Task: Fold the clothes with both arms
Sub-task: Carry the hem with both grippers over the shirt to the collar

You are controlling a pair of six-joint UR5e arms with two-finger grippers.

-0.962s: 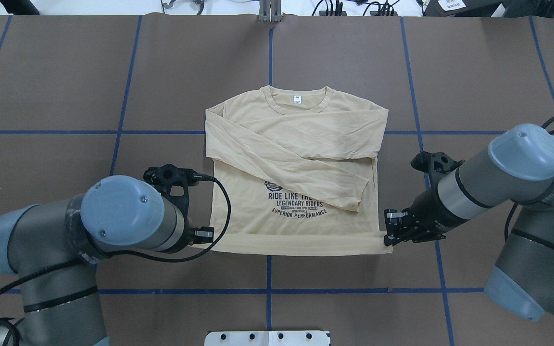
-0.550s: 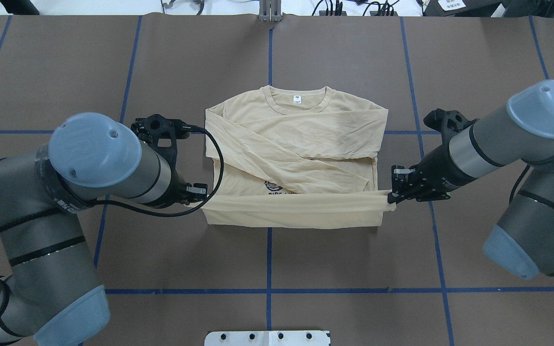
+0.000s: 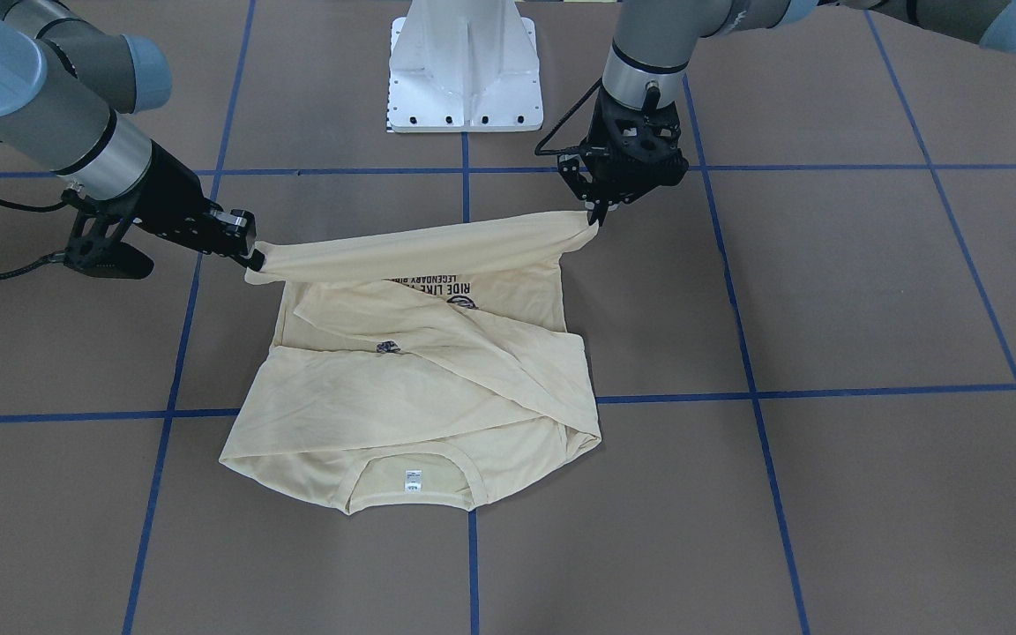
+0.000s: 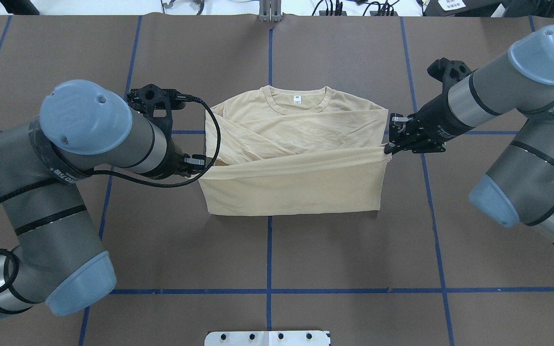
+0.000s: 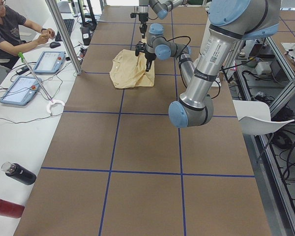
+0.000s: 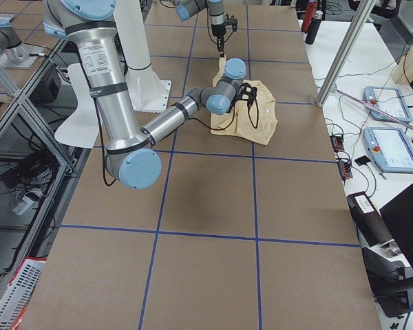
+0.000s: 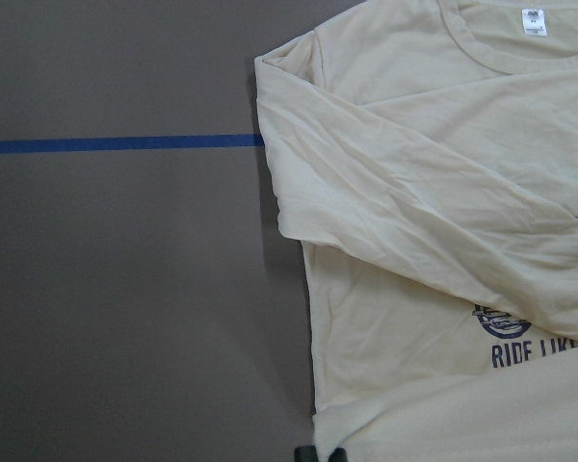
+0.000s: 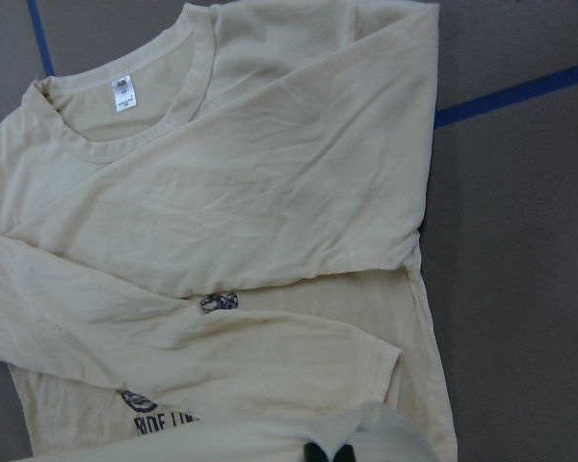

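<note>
T-shirt (image 4: 291,187) 1 | arms 2: left arm (image 4: 128,149), right arm (image 4: 479,96) | hands 2: left hand (image 4: 204,163), right hand (image 4: 387,150) | person (image 5: 10,29) 1

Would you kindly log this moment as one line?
fold: bottom-up | left end effector: shut on T-shirt hem | right end effector: shut on hem | hem: raised

"RIDE LIK" printed on T-shirt (image 7: 414,212)

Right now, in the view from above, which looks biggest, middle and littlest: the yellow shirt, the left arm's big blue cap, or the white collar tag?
Biggest: shirt.
Middle: blue cap, which sits nearer the camera, so it looks larger than it really is.
Littlest: white collar tag.
</note>
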